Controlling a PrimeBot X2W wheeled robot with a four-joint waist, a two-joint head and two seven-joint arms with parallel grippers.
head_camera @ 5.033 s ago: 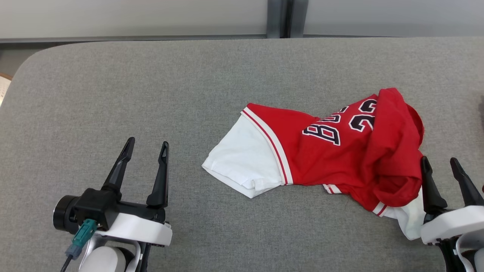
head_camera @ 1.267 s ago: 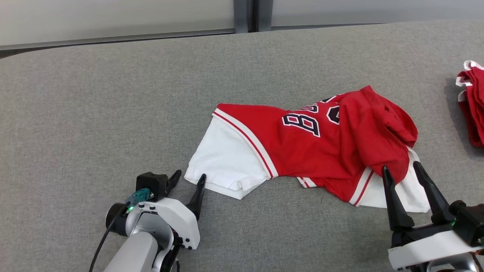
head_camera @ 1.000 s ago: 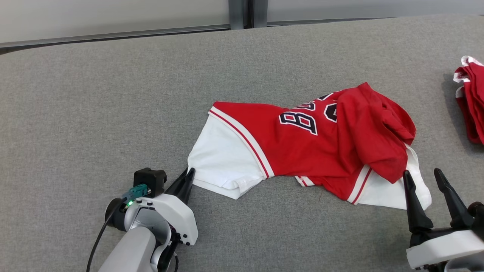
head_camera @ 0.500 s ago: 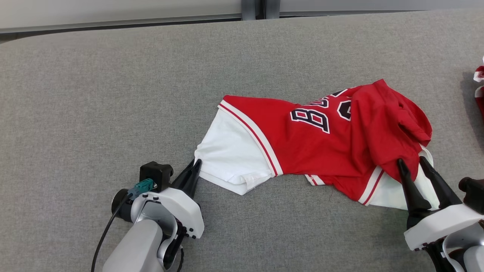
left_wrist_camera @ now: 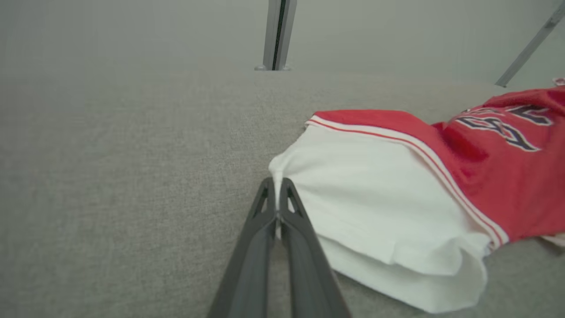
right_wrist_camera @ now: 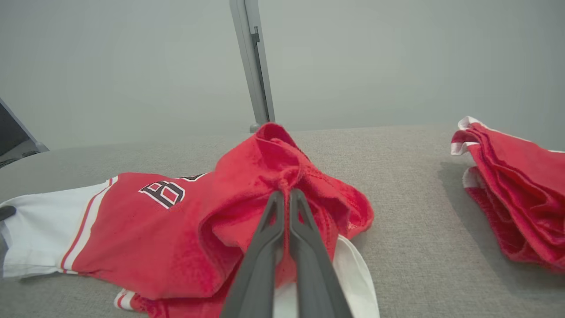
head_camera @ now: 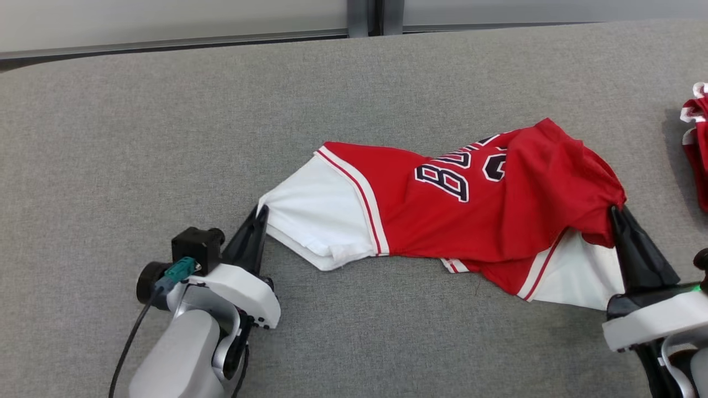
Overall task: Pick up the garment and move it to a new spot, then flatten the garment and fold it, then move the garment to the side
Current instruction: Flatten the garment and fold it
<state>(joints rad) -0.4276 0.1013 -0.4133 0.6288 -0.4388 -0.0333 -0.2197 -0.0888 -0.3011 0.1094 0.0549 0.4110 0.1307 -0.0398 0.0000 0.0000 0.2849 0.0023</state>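
Crumpled garment (head_camera: 437, 221) lying mid-frame, left gripper (head_camera: 260, 212) pinching its white sleeve at lower left, right gripper (head_camera: 615, 212) pinching red fabric at right

Right hand (head_camera: 614, 211) now tight on garment (head_camera: 487, 226)

The garment (head_camera: 487, 221) is red with white sleeves, red-and-white striped trim and dark white-edged lettering, on a grey flecked bench (head_camera: 166, 138), beside another red-and-white garment (right_wrist_camera: 507, 194).

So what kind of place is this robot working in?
Likely a lab bench for clothes folding: a wide grey fabric-covered table, a red and white jersey on it, another red garment pile at the side, plain pale wall behind.
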